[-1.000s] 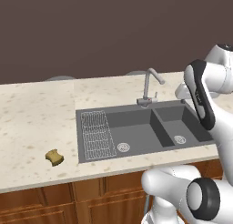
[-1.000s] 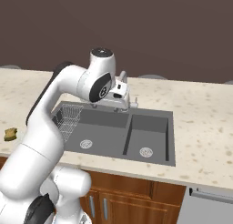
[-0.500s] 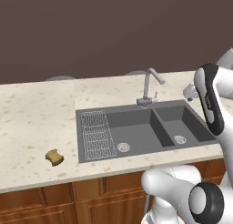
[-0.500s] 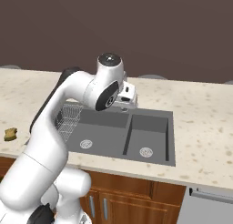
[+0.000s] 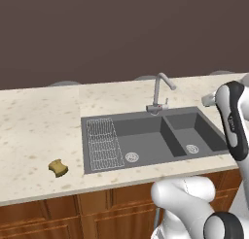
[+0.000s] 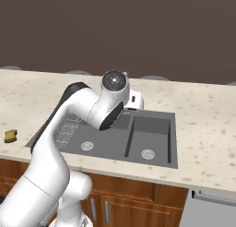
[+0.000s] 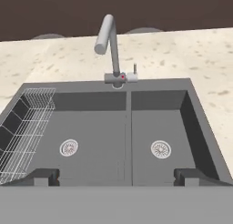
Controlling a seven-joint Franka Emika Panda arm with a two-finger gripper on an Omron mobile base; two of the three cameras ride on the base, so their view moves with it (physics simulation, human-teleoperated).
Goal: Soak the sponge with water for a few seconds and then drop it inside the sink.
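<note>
The mustard-yellow sponge [image 5: 58, 168] lies on the speckled counter, left of the sink [image 5: 146, 136], also seen as the sponge [image 6: 10, 136] at the far left. My gripper [image 7: 116, 176] is open and holds nothing, its fingertips [image 7: 43, 176] set wide apart. It hangs above the near side of the sink [image 7: 100, 127], looking across both basins at the grey gooseneck faucet [image 7: 111, 45]. No water stream shows at the spout. The sponge is well away from the gripper, to the left beyond the wire drainboard [image 7: 22, 127].
Round silver drains [image 7: 69, 147] sit in each basin. The faucet [image 5: 158, 90] rises at the sink's back edge, with a dark wall behind the counter. My white arm [image 6: 83, 110] arches over the left basin. Wooden cabinets [image 5: 58, 218] run below the counter.
The arm has swung a little to the right and lower over the sink in both base views. The sponge has not moved.
</note>
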